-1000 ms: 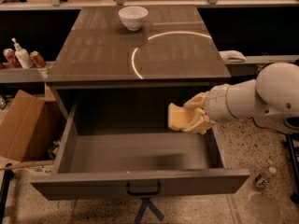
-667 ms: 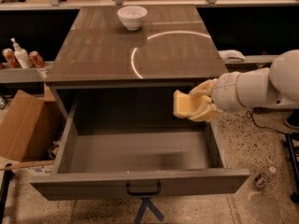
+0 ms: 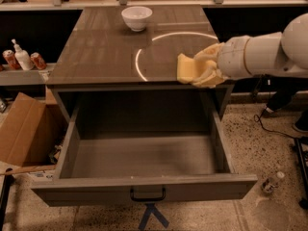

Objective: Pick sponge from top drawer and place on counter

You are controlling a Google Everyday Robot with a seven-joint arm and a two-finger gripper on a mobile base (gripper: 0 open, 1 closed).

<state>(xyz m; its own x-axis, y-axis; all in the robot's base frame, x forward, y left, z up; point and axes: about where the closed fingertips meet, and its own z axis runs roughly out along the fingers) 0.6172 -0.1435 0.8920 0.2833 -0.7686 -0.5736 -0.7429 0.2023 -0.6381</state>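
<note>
The robot's gripper (image 3: 201,71), fingers pinching the pale-yellow sponge (image 3: 185,69), hovers over the near right edge of the counter (image 3: 106,52), above the open, empty top drawer (image 3: 144,184); the pick looks done, leaving only the set-down and release.

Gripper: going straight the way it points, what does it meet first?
Nothing obvious: the gripper, shut on the sponge, points picture-left over the counter near its front edge; the bowl sits far behind that line. Height above it is unclear.
</note>
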